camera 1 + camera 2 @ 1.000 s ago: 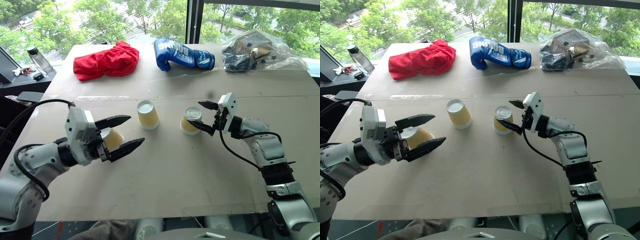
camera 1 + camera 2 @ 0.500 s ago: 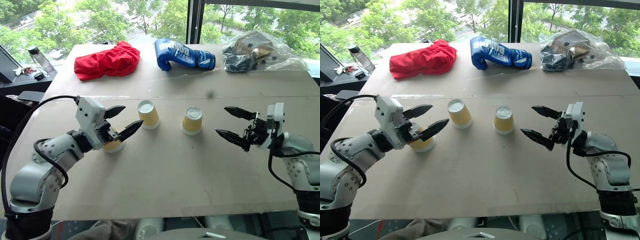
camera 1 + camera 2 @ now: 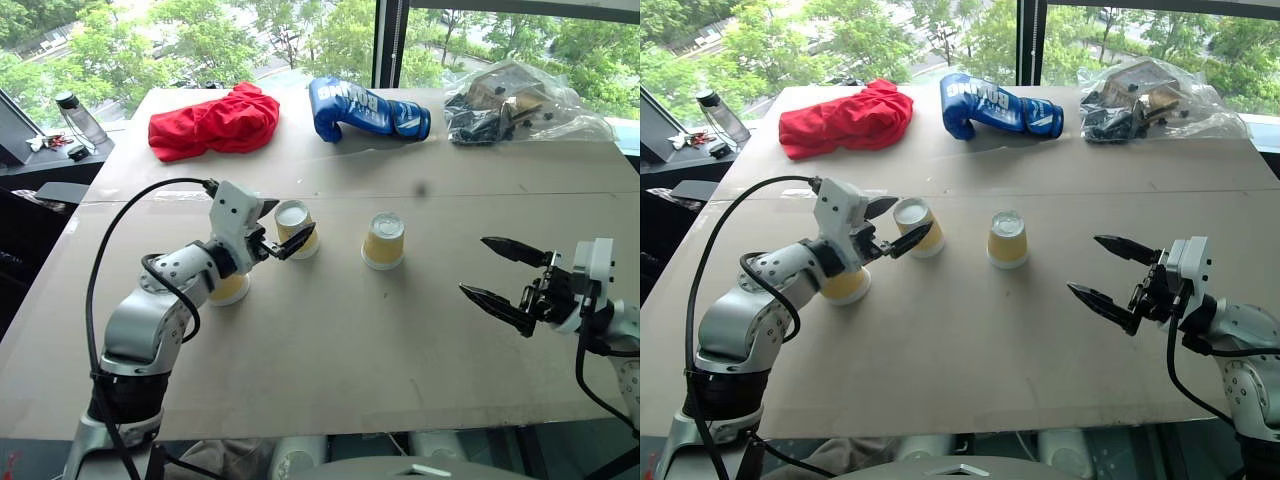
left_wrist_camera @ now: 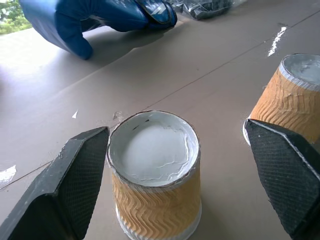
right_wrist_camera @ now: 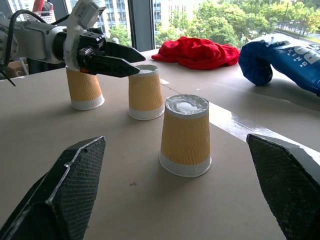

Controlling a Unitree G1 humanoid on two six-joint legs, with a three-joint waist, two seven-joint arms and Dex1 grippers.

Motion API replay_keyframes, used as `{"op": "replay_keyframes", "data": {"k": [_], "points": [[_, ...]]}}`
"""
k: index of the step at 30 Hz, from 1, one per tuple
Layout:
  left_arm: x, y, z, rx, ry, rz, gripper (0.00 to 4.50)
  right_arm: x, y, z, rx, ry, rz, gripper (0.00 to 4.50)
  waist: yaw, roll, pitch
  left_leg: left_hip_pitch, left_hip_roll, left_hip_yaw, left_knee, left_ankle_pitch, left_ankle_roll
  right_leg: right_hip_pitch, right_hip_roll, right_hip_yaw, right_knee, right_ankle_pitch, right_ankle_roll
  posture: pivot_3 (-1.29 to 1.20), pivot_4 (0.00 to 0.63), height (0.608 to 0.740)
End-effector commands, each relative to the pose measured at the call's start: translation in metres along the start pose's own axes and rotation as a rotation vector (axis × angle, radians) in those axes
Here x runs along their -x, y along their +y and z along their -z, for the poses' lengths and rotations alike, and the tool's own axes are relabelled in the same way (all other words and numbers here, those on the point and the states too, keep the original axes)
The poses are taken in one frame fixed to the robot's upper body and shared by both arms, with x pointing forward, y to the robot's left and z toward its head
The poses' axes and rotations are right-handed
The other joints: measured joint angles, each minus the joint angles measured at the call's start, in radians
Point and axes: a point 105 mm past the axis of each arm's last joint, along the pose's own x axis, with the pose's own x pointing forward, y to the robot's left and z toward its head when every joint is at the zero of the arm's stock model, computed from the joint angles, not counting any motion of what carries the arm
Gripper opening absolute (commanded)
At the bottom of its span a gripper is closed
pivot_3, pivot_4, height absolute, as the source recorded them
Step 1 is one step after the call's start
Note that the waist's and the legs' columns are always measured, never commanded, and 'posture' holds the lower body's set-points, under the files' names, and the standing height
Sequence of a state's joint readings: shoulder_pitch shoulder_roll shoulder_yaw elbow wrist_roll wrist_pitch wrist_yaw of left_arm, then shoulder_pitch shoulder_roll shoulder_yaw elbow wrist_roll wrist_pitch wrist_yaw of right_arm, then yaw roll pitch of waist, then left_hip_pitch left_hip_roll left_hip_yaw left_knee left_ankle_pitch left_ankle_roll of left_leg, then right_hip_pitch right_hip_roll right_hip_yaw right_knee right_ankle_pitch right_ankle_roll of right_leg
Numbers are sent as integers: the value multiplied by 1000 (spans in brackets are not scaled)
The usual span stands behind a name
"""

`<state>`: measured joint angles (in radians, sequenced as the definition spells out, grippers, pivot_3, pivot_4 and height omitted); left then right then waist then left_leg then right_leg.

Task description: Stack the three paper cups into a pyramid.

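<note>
Three paper cups stand upside down in a row on the brown table, ribbed yellow-tan with white bases up. My left forearm partly hides the left cup (image 3: 228, 290). My left gripper (image 3: 285, 228) is open, its fingers on either side of the middle cup (image 4: 155, 175), one finger close against the cup's side. The right cup (image 3: 384, 241) stands alone. To its right, clearly apart from it, my right gripper (image 3: 474, 265) is open and empty and points at the cup (image 5: 186, 135).
Along the far edge of the table (image 3: 330, 340) lie a red cloth (image 3: 213, 122), a blue boxing glove (image 3: 365, 108) and a clear plastic bag of dark items (image 3: 515, 100). A bottle (image 3: 78, 118) stands off the table's left corner.
My left gripper has moved forward and right, from the left cup to either side of the middle cup. My right gripper has drawn back to the right, away from the right cup.
</note>
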<state>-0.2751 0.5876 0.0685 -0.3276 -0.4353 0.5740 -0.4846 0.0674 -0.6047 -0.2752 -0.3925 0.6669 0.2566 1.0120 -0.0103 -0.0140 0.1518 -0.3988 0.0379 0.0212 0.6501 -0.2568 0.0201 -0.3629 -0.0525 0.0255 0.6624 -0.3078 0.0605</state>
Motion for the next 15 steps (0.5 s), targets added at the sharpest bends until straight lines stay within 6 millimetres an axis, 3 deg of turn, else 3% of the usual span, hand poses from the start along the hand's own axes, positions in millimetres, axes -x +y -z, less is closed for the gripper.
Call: {"op": "replay_keyframes", "data": {"k": [1,15], "points": [[-7,-5,-11,-18,-36,-51,4500,1,-1,-12,50,-32,2,4467,1,0,0,0,0,0,0,0,0,0,0,0,0,0,0,0,150,740],[-25,-6,-1,18,-22,-181,4500,8,-3,-14,53,-31,12,4467,5,0,0,0,0,-1,1,0,0,0,0,0,0,0,0,0,150,740]]}}
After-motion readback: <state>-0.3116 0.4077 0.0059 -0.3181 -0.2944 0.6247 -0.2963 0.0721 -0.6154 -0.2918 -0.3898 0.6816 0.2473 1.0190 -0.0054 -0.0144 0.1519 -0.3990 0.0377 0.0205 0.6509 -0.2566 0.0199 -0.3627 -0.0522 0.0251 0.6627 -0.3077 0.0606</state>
